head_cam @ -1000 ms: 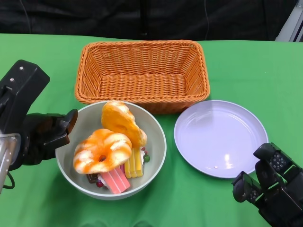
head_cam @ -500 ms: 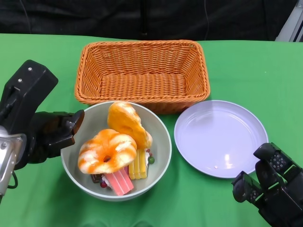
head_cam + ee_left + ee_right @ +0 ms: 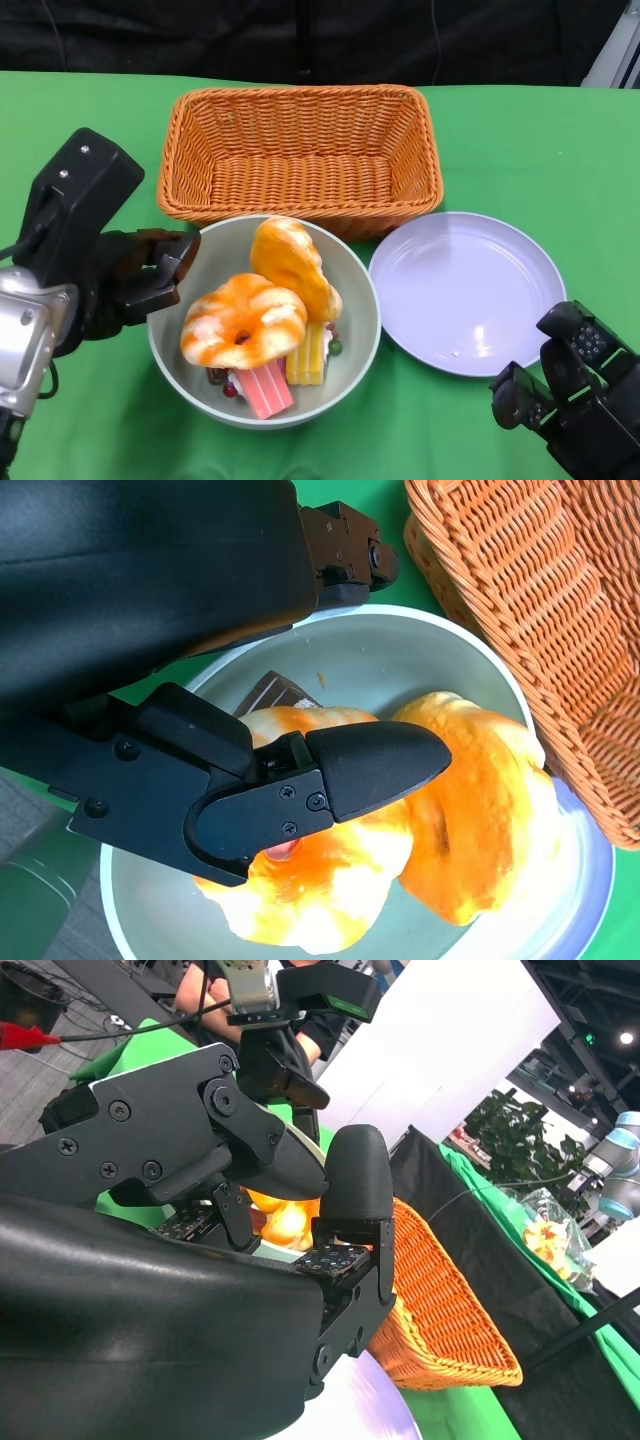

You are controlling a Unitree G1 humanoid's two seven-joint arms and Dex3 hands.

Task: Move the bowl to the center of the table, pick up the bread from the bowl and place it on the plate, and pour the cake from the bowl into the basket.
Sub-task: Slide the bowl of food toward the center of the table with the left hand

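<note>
One step in hand, I judge: my left hand [image 3: 130, 280] pushes at the bowl [image 3: 355, 330] rim, sliding it centreward; right hand [image 3: 570, 400], curled on nothing, must next lift the bread [image 3: 290, 265].

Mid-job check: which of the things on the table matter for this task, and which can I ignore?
Belongs to the job:
bowl, left hand at its rim
ring-shaped bread and long bread in the bowl
cake pieces under them
plate, bare
basket, bare

Just there:
right hand, idle near the table's edge
green cloth
</note>
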